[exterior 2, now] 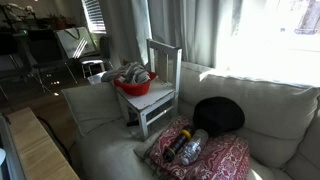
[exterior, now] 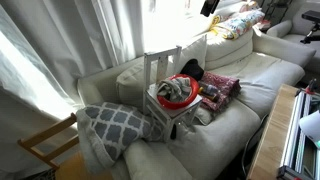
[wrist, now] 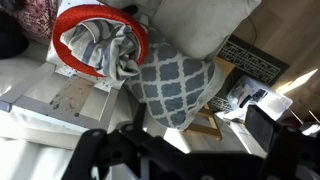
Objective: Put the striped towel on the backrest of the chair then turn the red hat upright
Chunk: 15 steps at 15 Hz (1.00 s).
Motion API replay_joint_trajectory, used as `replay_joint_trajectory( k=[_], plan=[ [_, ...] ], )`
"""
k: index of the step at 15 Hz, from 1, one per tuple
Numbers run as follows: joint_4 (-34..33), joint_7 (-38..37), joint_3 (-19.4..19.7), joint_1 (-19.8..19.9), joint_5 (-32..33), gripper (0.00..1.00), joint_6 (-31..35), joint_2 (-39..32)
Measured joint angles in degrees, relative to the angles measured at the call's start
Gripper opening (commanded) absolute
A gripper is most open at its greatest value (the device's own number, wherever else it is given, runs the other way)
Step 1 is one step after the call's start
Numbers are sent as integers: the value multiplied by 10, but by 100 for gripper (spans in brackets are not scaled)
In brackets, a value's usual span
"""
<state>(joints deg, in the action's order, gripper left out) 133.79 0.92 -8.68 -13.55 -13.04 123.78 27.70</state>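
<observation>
Red and round, the hat [wrist: 62, 28] is lying crown-down on the flat seat of the small white chair [wrist: 55, 95], its opening facing up. The striped towel [wrist: 105, 45] is sitting bunched inside the hat's bowl, grey and white folds spilling up to the rim. In both exterior views the red hat [exterior: 176, 93] [exterior 2: 135, 86] is filling most of the seat, with the towel [exterior: 174, 88] [exterior 2: 130, 72] heaped in it, and the slatted backrest of the chair [exterior: 162, 62] [exterior 2: 165, 70] is standing upright and bare behind them. The chair itself is standing on the cushions of a pale sofa [exterior: 250, 70].

A grey lattice-patterned pillow [wrist: 175, 85] is leaning just beside the chair, nearly touching the hat's rim in the wrist view; in an exterior view the pillow [exterior: 115, 122] is resting on the sofa's end. On the chair's other side a red patterned cloth bundle [exterior 2: 215, 158] is lying on the cushion, with a dark rounded object [exterior 2: 218, 115] sitting behind it against the sofa back. A natural wooden chair [exterior: 45, 140] is standing on the floor past the sofa's arm.

The gripper [wrist: 180, 140] is hanging above the scene as a dark silhouette across the bottom of the wrist view, well apart from the hat. Its jaws are spreading wide, with nothing between them.
</observation>
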Motion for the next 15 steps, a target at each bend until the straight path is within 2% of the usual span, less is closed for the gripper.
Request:
replay_joint_trajectory(
  k=[6, 8, 12, 15],
  plan=[
    [0, 3, 1, 0, -1, 100, -2, -3],
    [3, 1, 4, 3, -3, 100, -13, -25],
    [12, -1, 8, 33, 8, 100, -8, -125],
    [9, -9, 8, 48, 40, 100, 50, -207]
  ],
)
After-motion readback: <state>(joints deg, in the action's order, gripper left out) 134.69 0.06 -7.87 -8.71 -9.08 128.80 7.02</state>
